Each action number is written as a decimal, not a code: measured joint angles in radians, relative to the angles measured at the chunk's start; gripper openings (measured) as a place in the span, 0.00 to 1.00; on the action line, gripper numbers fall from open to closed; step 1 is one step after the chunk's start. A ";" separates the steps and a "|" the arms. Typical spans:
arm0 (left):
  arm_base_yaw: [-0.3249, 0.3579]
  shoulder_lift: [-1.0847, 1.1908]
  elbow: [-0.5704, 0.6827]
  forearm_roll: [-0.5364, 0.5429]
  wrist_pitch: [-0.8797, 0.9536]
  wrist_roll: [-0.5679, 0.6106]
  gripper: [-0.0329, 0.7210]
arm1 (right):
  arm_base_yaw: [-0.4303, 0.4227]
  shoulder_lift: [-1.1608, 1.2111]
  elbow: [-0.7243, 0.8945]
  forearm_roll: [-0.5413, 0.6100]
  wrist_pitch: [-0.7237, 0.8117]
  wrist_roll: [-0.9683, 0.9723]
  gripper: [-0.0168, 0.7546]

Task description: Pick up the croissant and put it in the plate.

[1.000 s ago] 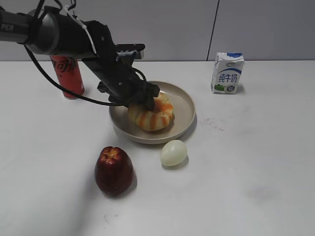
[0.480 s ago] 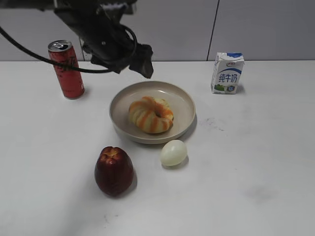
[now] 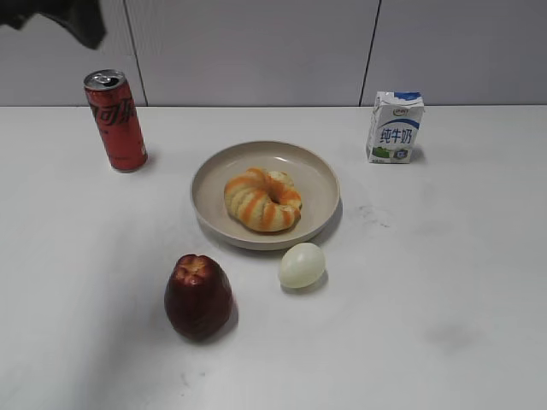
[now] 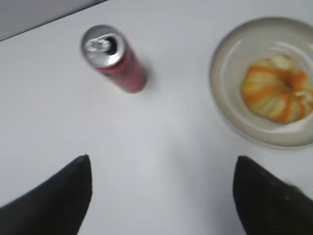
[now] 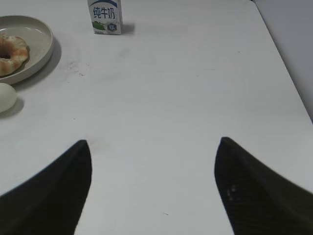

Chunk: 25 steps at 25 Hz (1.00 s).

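Note:
The croissant [image 3: 263, 200], a ring with cream and orange-brown stripes, lies inside the beige plate [image 3: 316, 175] at the table's middle. It also shows in the left wrist view [image 4: 279, 94] on the plate [image 4: 225, 73], and at the left edge of the right wrist view [image 5: 11, 53] on the plate [image 5: 41, 36]. My left gripper [image 4: 161, 171] is open and empty, high above the table left of the plate; only a dark tip of it [image 3: 81, 21] shows at the exterior view's top left. My right gripper [image 5: 154, 152] is open and empty over bare table.
A red soda can [image 3: 115, 120] stands left of the plate. A dark red apple [image 3: 198, 296] and a pale egg [image 3: 302, 266] lie in front of the plate. A milk carton [image 3: 395, 127] stands at the back right. The table's right edge [image 5: 288, 73] shows.
My left gripper let go of the croissant in the plate, rose and drew back to the upper left, nearly out of the exterior view. The croissant stays in the plate.

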<state>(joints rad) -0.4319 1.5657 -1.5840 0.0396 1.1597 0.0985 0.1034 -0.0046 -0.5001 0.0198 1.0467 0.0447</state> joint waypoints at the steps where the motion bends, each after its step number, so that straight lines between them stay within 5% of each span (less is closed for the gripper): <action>1: 0.026 -0.020 0.010 0.012 0.018 -0.001 0.95 | 0.000 0.000 0.000 0.000 0.000 0.000 0.79; 5: 0.174 -0.102 0.126 0.030 0.035 -0.005 0.94 | 0.000 0.000 0.000 0.000 0.000 0.000 0.79; 11: 0.356 -0.326 0.506 -0.052 -0.034 -0.008 0.93 | 0.000 0.000 0.000 0.000 0.000 0.000 0.79; 17: 0.369 -0.686 0.877 -0.132 -0.147 -0.008 0.91 | 0.000 0.000 0.000 0.000 0.000 0.000 0.79; 25: 0.369 -1.220 1.050 -0.132 -0.174 -0.008 0.89 | 0.000 0.000 0.000 0.000 0.000 0.000 0.79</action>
<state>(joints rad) -0.0625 0.3457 -0.5336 -0.0922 0.9857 0.0900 0.1034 -0.0046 -0.5001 0.0198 1.0467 0.0447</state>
